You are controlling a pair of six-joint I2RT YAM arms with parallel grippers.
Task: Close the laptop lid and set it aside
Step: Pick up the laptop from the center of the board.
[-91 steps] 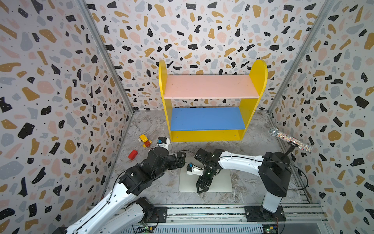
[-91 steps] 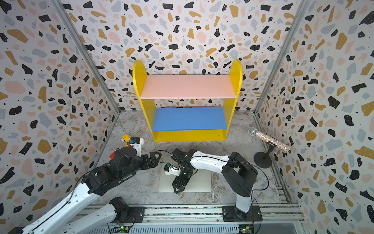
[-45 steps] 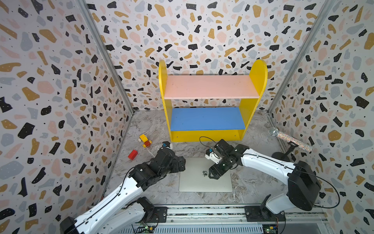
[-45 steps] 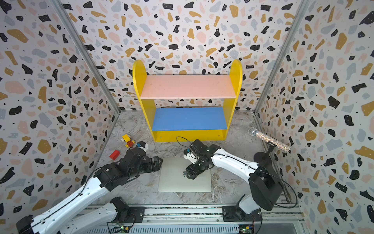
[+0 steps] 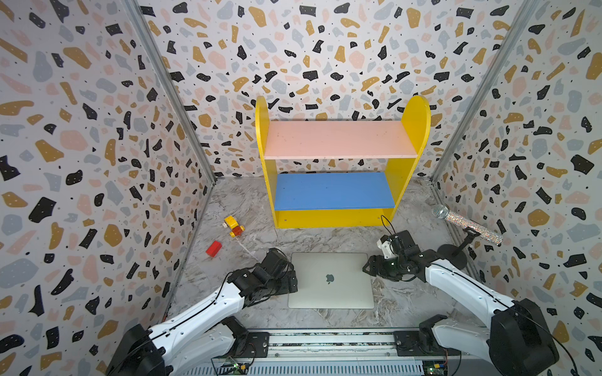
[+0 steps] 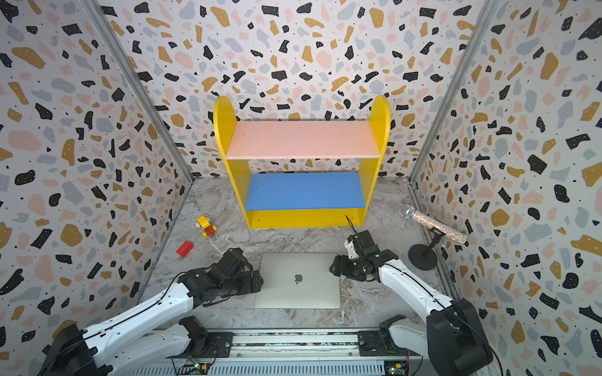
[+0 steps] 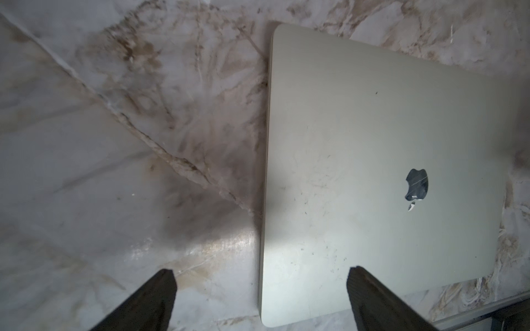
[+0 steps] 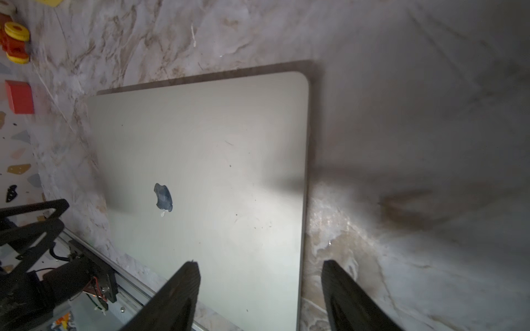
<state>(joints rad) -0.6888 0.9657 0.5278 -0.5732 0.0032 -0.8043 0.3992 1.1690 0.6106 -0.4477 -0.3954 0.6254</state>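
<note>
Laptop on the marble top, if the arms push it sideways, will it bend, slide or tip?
The laptop looks a thin rigid metal slab, so it probably won't bend. Lying flat and closed, it should not tip. Smooth metal on the glossy tabletop likely slides easily.

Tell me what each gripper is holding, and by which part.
Nothing is held: the left gripper and right gripper are open, each at a side edge of the closed laptop.
</note>
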